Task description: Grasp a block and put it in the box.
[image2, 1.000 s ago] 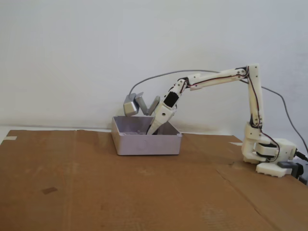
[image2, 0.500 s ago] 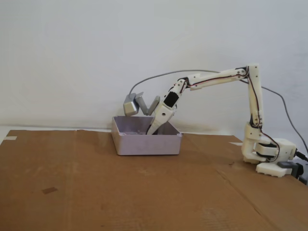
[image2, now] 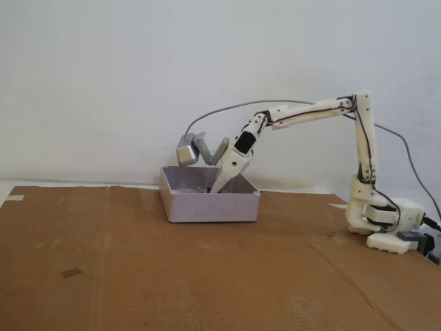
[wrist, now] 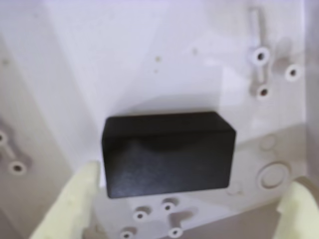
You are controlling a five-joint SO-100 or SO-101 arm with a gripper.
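Note:
In the wrist view the black block point(wrist: 167, 154) lies flat on the pale lilac floor of the box point(wrist: 124, 55). My gripper point(wrist: 194, 180) is open just above it. Its pale yellow fingertips point(wrist: 75, 199) stand wide apart, one beside the block's left end, the other well clear at the right. In the fixed view the box point(image2: 210, 203) sits on the cardboard, and my gripper point(image2: 219, 185) reaches down into it from the right. The box wall hides the block there.
The box floor has several screw holes and round knockouts point(wrist: 273, 175). A brown cardboard sheet point(image2: 138, 269) covers the table. The arm's base point(image2: 382, 221) stands at the right. A grey camera housing point(image2: 187, 150) sticks out above the box.

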